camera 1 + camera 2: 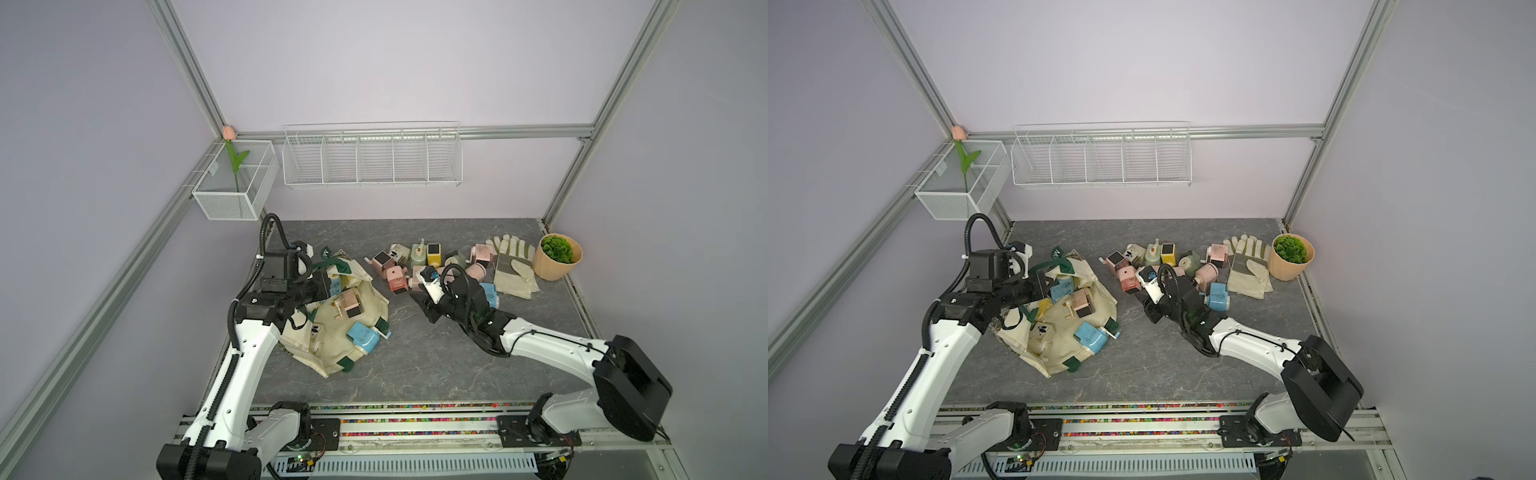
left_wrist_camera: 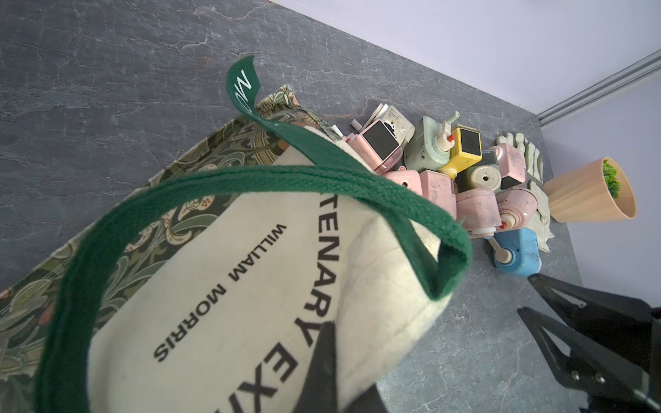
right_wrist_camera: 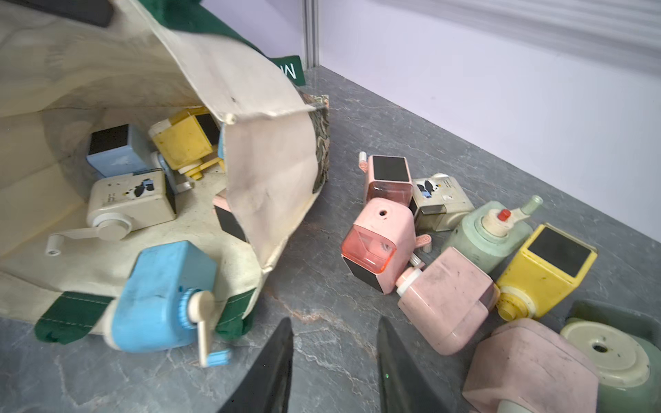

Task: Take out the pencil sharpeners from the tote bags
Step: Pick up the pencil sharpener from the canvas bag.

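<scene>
Right jaws hang parted, empty; left jaws clench the tote (image 1: pixel 328 358), which holds several sharpeners (image 1: pixel 349 303).

seventeen sharpeners (image 1: pixel 434 253), one tote (image 1: pixel 328 353), one pot (image 1: pixel 552 270)

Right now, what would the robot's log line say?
left gripper: shut on tote bag | right gripper: open, empty | pencil sharpeners: some inside bag, others outside

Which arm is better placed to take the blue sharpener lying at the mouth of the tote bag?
The right arm. The right tool is empty and near the blue sharpener; the left tool is shut on the tote bag at its rim.
</scene>
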`<control>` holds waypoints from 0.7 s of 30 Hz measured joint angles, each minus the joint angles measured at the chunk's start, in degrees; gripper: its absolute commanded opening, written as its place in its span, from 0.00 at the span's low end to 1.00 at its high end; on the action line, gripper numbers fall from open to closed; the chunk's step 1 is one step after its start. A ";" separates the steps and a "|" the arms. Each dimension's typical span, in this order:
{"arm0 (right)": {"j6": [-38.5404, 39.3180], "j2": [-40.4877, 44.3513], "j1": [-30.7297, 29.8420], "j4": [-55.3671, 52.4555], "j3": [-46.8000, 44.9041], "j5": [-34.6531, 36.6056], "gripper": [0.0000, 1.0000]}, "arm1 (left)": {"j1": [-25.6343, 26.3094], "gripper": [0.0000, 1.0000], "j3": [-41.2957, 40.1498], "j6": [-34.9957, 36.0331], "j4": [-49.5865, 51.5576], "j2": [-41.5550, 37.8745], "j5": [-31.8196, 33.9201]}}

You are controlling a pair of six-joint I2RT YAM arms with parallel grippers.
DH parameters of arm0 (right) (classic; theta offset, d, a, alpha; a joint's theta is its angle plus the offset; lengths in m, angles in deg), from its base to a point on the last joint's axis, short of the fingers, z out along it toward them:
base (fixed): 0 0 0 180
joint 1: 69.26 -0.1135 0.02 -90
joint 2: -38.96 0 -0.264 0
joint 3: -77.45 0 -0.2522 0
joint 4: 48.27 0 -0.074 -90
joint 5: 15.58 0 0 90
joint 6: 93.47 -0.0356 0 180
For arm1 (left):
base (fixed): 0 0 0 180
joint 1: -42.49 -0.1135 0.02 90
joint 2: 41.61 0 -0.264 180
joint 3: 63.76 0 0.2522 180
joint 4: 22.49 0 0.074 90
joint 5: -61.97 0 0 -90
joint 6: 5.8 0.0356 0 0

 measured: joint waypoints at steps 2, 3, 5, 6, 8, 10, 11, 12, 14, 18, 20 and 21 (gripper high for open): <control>-0.09 -2.14 0.76 -0.15 0.07 -1.60 0.46 | -0.04 0.00 0.00 -0.07 -0.02 0.00 -0.02; -0.17 -2.86 0.76 -0.24 0.09 -2.69 0.49 | -0.04 0.00 0.00 -0.07 -0.02 0.00 0.00; -0.13 -3.67 0.37 -0.63 0.09 -5.68 0.55 | -0.04 0.00 0.00 -0.07 -0.02 0.00 0.00; -0.13 -3.67 0.00 -0.74 0.09 -6.80 0.58 | -0.04 0.00 0.00 -0.07 -0.02 0.00 0.00; 0.02 -3.65 -1.44 -0.74 0.31 -8.81 0.65 | -0.04 0.00 0.00 -0.09 -0.02 0.00 0.00; 0.00 -3.67 -3.54 -1.33 0.81 -10.03 0.71 | -0.04 0.00 0.00 -0.09 -0.02 0.00 0.00; 0.17 -3.69 -5.07 -1.73 1.27 -10.49 0.74 | -0.04 0.00 0.00 -0.09 -0.02 0.00 0.00; 0.17 -3.78 -6.47 -1.90 1.64 -10.75 0.78 | -0.04 0.00 0.00 -0.09 -0.02 0.00 0.00; 0.00 -4.42 -9.70 -1.88 2.75 -11.08 0.84 | -0.04 0.00 0.00 -0.09 -0.02 0.00 0.00; -1.09 -8.02 -14.14 -1.97 5.42 -10.67 0.94 | -0.11 0.00 0.00 -0.09 -0.02 0.00 -0.04; -1.44 -10.60 -15.80 -2.51 7.26 -9.11 0.99 | -0.15 0.00 0.00 -0.09 -0.02 0.00 -0.20; -1.84 -11.74 -16.37 -2.58 8.09 -8.44 0.99 | -0.17 0.00 0.00 -0.09 -0.02 0.00 -0.22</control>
